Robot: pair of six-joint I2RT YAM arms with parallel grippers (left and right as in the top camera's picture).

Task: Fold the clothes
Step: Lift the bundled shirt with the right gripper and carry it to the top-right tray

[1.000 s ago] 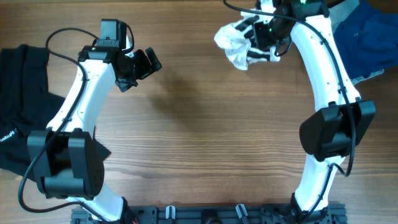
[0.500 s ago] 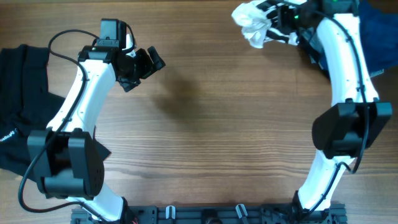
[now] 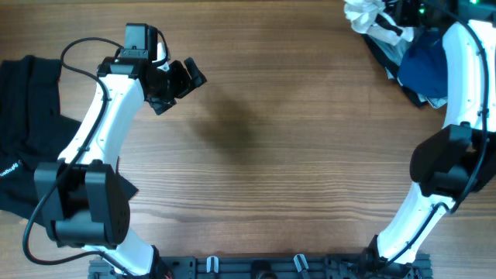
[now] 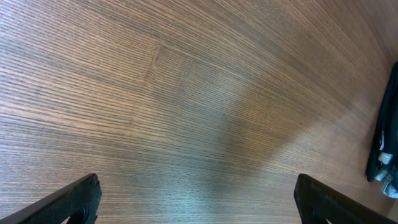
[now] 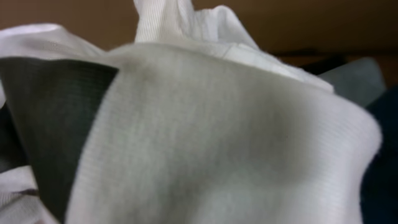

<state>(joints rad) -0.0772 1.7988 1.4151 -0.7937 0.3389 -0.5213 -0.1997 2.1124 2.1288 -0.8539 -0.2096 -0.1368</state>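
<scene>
1. Wood table is filling the overhead view; the middle is showing only bare grain.
2. Black garment is lying flat-ish at the left edge of the table, partly running out of view, beside the left arm.
3. Right arm is reaching from the near right up to the far right corner, arching over the clothes pile there.
4. Left arm is bending from the near left toward the far left-centre, its wrist hanging over bare wood.
5. Dark blue garment is sitting crumpled at the far right, under the right arm, with other dark cloth around it.
6. White T-shirt is bunched into a wad at the far right edge, just left of the dark pile, touching the right gripper. In the right wrist view white fabric is covering nearly the whole picture.
7. Right gripper is clamping the white T-shirt wad; its fingers are buried in cloth.
8. Left gripper is holding nothing, with its fingers spread wide apart and only wood between them.
</scene>
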